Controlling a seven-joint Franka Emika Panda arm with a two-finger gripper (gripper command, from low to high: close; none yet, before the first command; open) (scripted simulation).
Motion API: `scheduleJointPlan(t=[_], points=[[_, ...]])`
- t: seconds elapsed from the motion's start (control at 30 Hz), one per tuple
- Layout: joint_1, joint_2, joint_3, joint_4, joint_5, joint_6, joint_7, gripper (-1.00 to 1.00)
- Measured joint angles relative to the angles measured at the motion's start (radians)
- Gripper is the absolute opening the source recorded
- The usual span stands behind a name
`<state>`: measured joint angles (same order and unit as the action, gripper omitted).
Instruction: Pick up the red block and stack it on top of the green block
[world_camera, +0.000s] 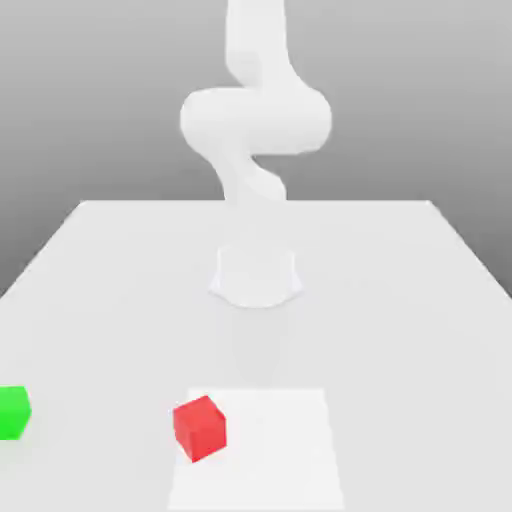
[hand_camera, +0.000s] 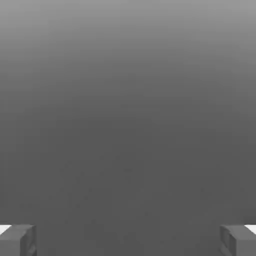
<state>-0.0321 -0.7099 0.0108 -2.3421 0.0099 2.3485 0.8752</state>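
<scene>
While the two-finger gripper (hand_camera: 128, 241) stands wide apart and empty, the matte red cube-shaped block (world_camera: 200, 429) sits on the white patch's (world_camera: 275, 455) left part in the exterior view, presumably light and rigid, best gripped squarely across opposite side faces.

The exterior view is bright and evenly lit, its white table (world_camera: 400, 330) so pale that the surface has almost no shading; the paler patch (world_camera: 270, 450) on it looks washed out, and the white arm (world_camera: 256, 120) has only faint grey modelling along its curves. The backdrop (world_camera: 100, 100) goes from light grey above to darker grey near the table's far edge. The red block (world_camera: 200, 429) has slightly soft edges and small differences of tone between its faces. The hand view is much dimmer, a smooth grey gradient darkening downward, with faint banding; where the light comes from cannot be told
</scene>
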Motion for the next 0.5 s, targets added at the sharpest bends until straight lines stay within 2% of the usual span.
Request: scheduleJointPlan(t=[0.5], points=[[-0.164, 0.551, 0.055, -0.256, 0.004, 0.296, 0.5, 0.0]])
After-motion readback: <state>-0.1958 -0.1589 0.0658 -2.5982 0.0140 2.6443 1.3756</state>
